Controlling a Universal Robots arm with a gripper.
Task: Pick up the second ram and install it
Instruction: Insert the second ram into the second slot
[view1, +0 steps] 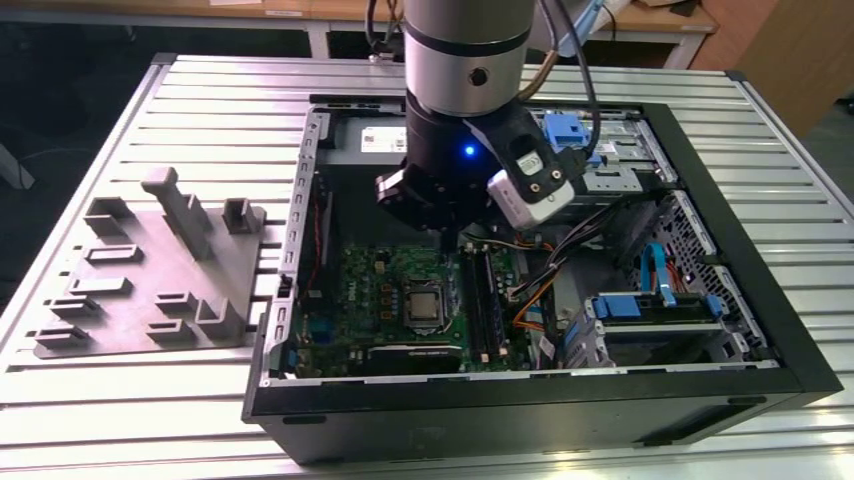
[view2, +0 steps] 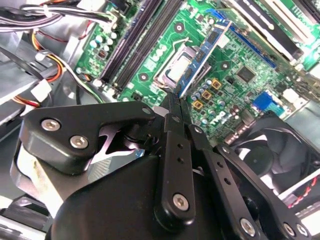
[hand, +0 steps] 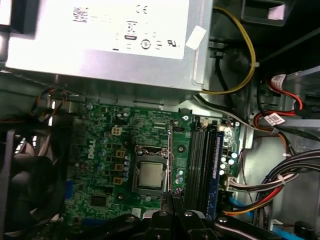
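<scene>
My gripper (view2: 174, 100) is shut on the second ram (view2: 205, 52), a thin blue-green stick with dark chips that juts out from the fingertips. The stick hangs over the green motherboard (hand: 100, 165), above the processor socket (hand: 150, 175) and beside the long black slots (hand: 200, 160). In the first wrist view the second ram (hand: 170, 160) appears edge-on as a thin line running up from the gripper (hand: 172, 192). Another blue stick (hand: 218, 165) sits in the outermost slot. In the exterior view the gripper (view1: 445, 238) reaches down into the open computer case (view1: 534, 400).
The grey power supply box (hand: 100, 40) stands along one side of the board. A black fan (view2: 270, 155) sits at the other end. Bundled cables (hand: 280, 180) run beside the slots. A grey parts fixture (view1: 147, 270) lies on the table at the exterior view's left.
</scene>
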